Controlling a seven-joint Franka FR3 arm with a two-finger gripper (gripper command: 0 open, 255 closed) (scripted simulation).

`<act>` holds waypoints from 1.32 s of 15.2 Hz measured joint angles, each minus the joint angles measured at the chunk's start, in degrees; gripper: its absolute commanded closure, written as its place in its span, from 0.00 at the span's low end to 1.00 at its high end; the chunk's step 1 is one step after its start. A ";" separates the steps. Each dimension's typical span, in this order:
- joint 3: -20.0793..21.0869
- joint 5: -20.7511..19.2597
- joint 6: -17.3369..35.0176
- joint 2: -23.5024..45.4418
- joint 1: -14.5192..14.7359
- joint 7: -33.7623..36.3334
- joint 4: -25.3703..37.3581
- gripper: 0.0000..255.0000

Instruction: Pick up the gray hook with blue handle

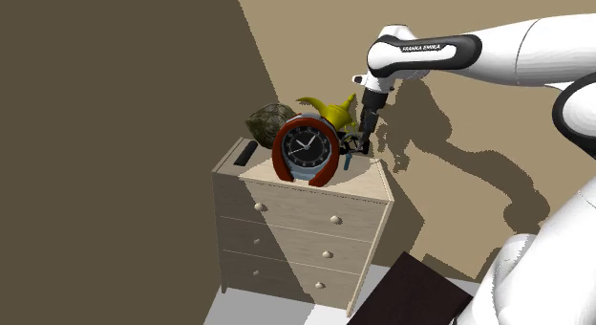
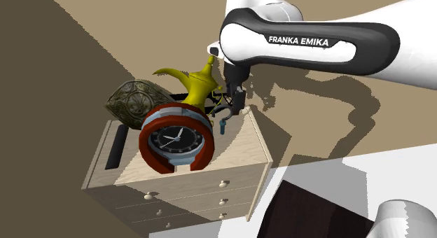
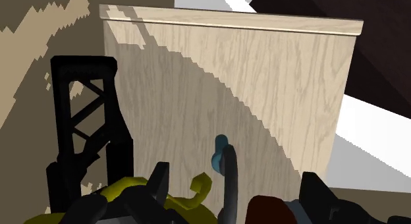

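My gripper (image 3: 234, 171) is open, and the gray hook (image 3: 230, 180) with its blue handle sits between the jaws on the dresser (image 3: 263, 78), at 3 o'clock from the clock (image 1: 306, 149) in the shoulder view, so I should keep it in the middle and squeeze slowly.

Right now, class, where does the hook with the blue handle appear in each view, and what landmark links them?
Shoulder view: hook right of the red-rimmed clock, under the pincer.
Second exterior view: hook at the clock's upper right.
Wrist view: hook inside the open pincer, beside the clock.
Shared landmark: the red-rimmed clock.
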 measured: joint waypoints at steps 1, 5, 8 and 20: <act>-0.04 0.06 0.69 0.10 -0.01 -0.16 -0.60 0.00; -0.10 0.13 3.61 0.24 -0.04 -0.38 -3.40 0.00; -0.10 0.15 4.08 0.27 -0.04 -0.40 -3.82 1.00; -0.09 0.08 1.73 0.11 -0.05 -0.36 -1.58 1.00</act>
